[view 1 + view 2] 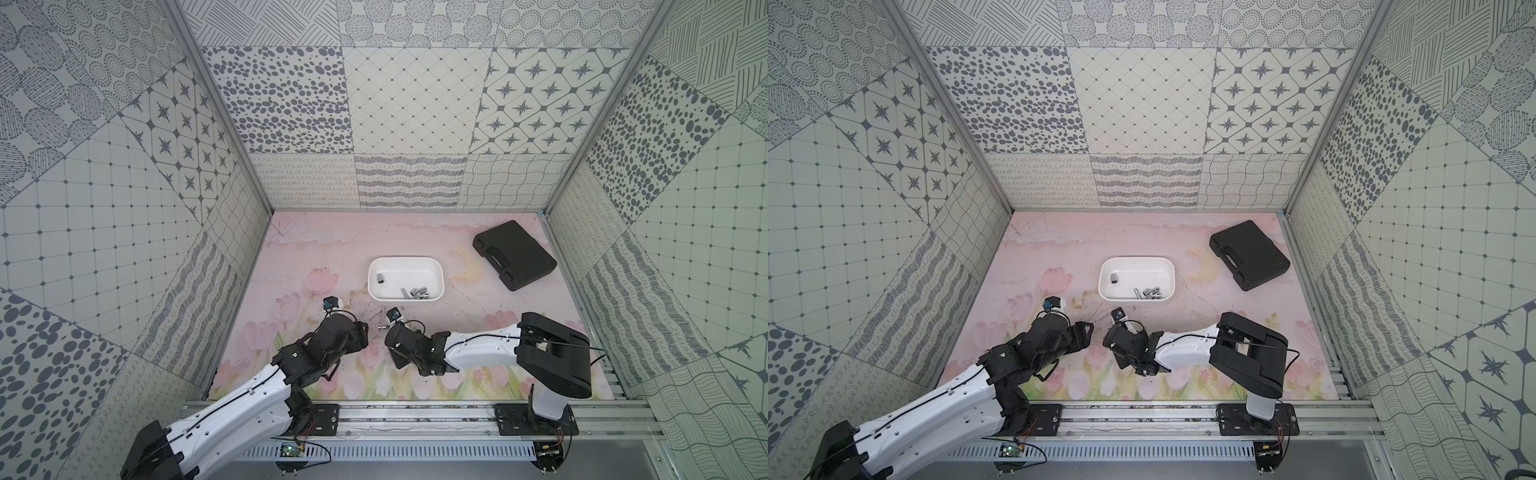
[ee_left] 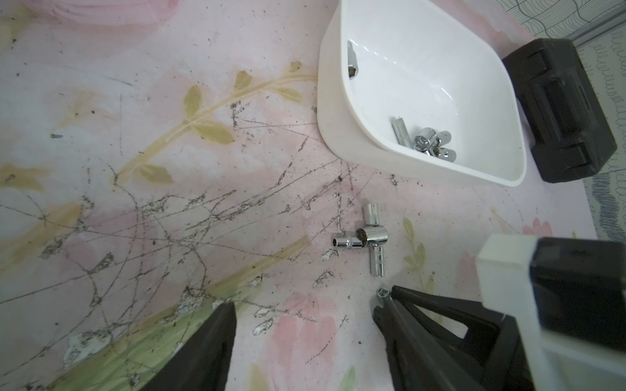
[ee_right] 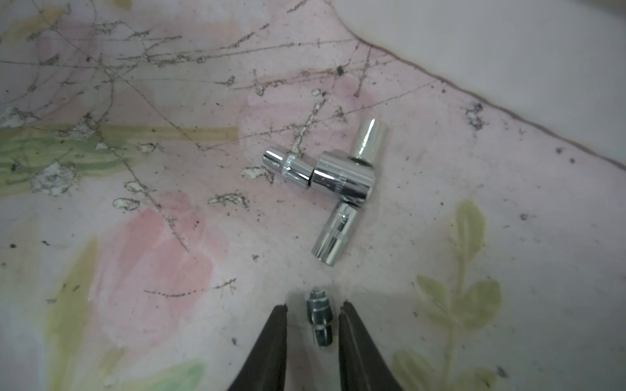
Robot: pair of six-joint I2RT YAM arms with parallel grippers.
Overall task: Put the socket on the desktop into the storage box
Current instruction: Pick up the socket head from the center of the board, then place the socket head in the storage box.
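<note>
The right gripper (image 3: 313,304) brackets a small socket (image 3: 318,315) on the desktop (image 3: 135,237), jaws narrow, gaps either side (no grip yet). The left gripper (image 2: 303,308) gapes empty; the storage box (image 1: 415,272) sits nearby.

White storage box (image 1: 405,259), chrome sockets (image 3: 342,179), black case (image 1: 515,253), pink tulip-printed desktop (image 1: 316,249)

The left arm (image 1: 232,409) and right arm (image 1: 482,347) reach from the desk's (image 1: 415,241) near edge, wrists pitched down. The left gripper (image 2: 304,307) gapes wide; the right gripper (image 3: 312,306) has narrowly parted jaws.
</note>
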